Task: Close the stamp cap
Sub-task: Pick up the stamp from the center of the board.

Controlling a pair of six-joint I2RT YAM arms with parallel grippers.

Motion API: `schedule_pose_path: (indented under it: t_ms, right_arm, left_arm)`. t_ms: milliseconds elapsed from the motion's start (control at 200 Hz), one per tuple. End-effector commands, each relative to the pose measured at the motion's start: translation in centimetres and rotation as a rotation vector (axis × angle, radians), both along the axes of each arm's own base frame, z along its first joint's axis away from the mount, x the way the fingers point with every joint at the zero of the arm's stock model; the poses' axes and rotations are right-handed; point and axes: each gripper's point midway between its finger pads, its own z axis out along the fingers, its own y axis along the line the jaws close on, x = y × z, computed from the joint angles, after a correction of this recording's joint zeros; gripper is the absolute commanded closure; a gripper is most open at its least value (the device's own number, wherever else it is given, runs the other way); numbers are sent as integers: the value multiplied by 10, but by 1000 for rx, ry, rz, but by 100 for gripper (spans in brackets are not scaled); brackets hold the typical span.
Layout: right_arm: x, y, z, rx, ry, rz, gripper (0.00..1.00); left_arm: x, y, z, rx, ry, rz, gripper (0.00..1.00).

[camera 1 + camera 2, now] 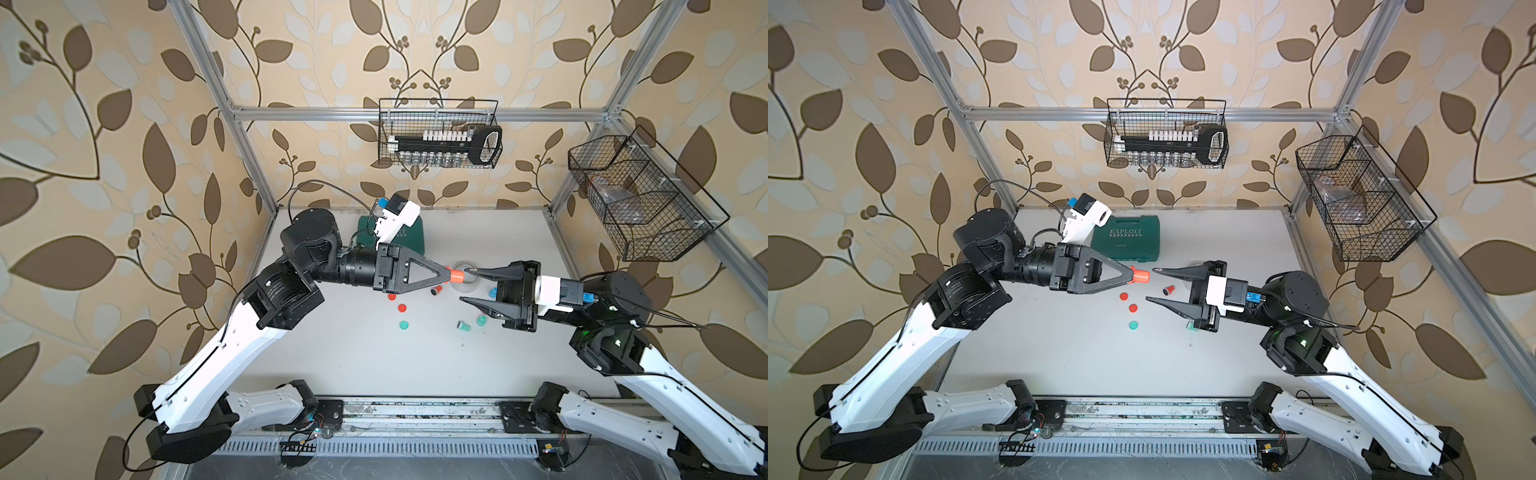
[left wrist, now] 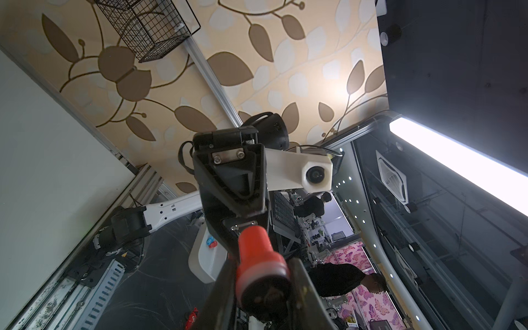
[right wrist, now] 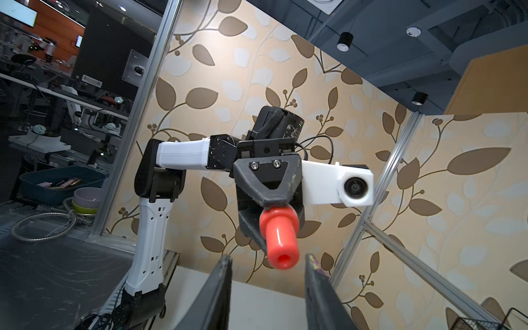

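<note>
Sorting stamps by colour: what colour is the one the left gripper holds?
Orange-red stamp, clearest in the right wrist view.

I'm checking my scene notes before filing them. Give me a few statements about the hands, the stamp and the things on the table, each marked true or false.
1. The left hand grips the orange-red stamp. True.
2. The right hand is shut on a cap. False: its jaws stand apart with no cap between them.
3. The green case lies open. False: it is closed, lid up, at the back of the table.
4. A green cap lies on the table close to two red caps. True.
5. The stamp stands on the table. False: it is held in the air, pointing toward the right hand.
</note>
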Motion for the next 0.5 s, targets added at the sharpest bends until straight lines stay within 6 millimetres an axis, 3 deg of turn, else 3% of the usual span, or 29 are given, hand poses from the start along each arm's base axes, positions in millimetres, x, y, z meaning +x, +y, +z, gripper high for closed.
schedule_pose_path:
  t_ms: [0, 495]
  right_arm:
    - [-15, -2, 24, 46, -36, 75, 63]
    - [-9, 13, 23, 22, -31, 95, 74]
  left_arm:
    - [-13, 8, 20, -60, -52, -31, 88]
    - [-10, 7, 19, -69, -36, -21, 89]
